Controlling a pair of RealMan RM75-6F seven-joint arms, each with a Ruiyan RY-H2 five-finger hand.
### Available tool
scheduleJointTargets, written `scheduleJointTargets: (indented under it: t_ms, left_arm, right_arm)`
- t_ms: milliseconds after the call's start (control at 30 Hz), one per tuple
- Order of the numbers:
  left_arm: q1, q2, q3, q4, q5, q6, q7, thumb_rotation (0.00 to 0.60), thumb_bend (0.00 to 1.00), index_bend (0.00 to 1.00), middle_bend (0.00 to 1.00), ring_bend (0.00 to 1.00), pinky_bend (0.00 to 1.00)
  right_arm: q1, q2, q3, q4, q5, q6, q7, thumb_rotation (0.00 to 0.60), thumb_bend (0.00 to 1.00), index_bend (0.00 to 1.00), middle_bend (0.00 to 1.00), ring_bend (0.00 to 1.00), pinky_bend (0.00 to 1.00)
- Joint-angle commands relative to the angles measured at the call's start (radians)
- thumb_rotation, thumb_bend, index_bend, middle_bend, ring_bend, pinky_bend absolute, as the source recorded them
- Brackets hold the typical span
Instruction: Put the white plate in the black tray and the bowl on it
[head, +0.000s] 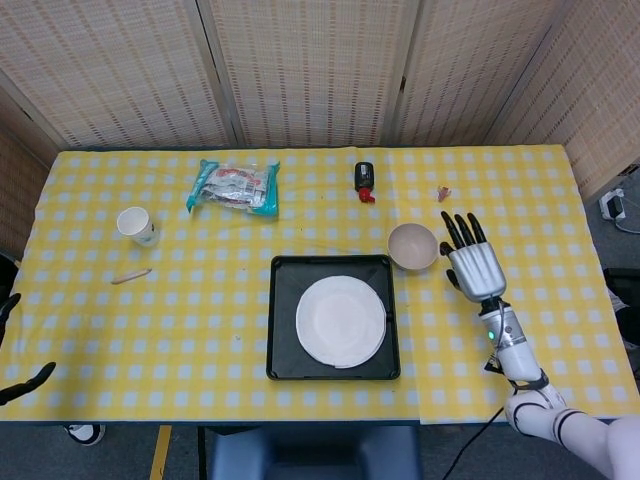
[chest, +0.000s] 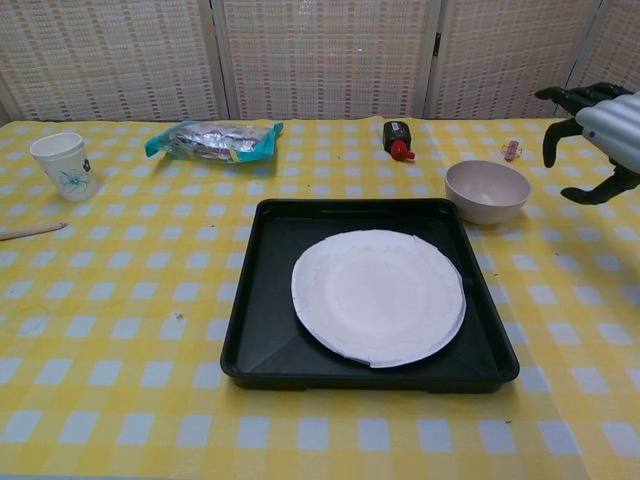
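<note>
The white plate lies flat inside the black tray near the table's front edge. Just off the tray's far right corner, the beige bowl stands upright on the yellow checked cloth. My right hand hovers to the right of the bowl, fingers spread and holding nothing, clear of the bowl. Of my left hand only dark fingertips show at the head view's lower left edge, far from the tray.
A paper cup and a wooden stick sit at the left. A snack packet, a black bottle with a red cap and a small pink item lie further back.
</note>
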Motion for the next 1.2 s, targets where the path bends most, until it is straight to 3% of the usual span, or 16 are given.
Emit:
scheduleJointTargets:
  t_ms: [33,200,633,833,967,1200]
  left_arm:
    - [-0.002,0.001,0.004,0.000,-0.002,-0.007,0.006,0.600,0.20,0.00,0.00,0.00,0.02]
    - [-0.008,0.001,-0.005,0.005,-0.037,-0.029,0.011,0.600,0.20,0.00,0.00,0.00,0.02]
    - [-0.014,-0.005,-0.010,0.011,-0.047,-0.034,0.017,0.600,0.20,0.00,0.00,0.00,0.02]
    - [-0.018,-0.004,-0.009,0.020,-0.047,-0.040,0.010,0.600,0.21,0.00,0.00,0.00,0.01]
    - [-0.021,0.002,-0.002,0.028,-0.022,-0.038,-0.028,0.600,0.28,0.00,0.00,0.00,0.01]
    - [-0.016,0.000,-0.001,0.043,-0.009,-0.016,-0.046,0.600,0.31,0.00,0.00,0.00,0.01]
  right_arm:
    - [0.058,-0.127,0.015,0.184,-0.021,-0.043,0.094,0.600,0.32,0.51,0.06,0.07,0.00]
    - [0.088,-0.191,0.010,0.287,-0.030,-0.079,0.143,0.600,0.32,0.52,0.06,0.07,0.00]
    - [0.100,-0.248,-0.009,0.392,-0.041,-0.125,0.206,0.600,0.32,0.53,0.06,0.07,0.00]
    - [0.124,-0.287,-0.006,0.450,-0.038,-0.157,0.209,0.600,0.44,0.61,0.08,0.08,0.00]
    - [0.135,-0.304,-0.003,0.475,-0.038,-0.159,0.218,0.600,0.52,0.70,0.12,0.09,0.00]
    - [0.130,-0.299,-0.004,0.466,-0.049,-0.109,0.239,0.600,0.52,0.74,0.14,0.09,0.00]
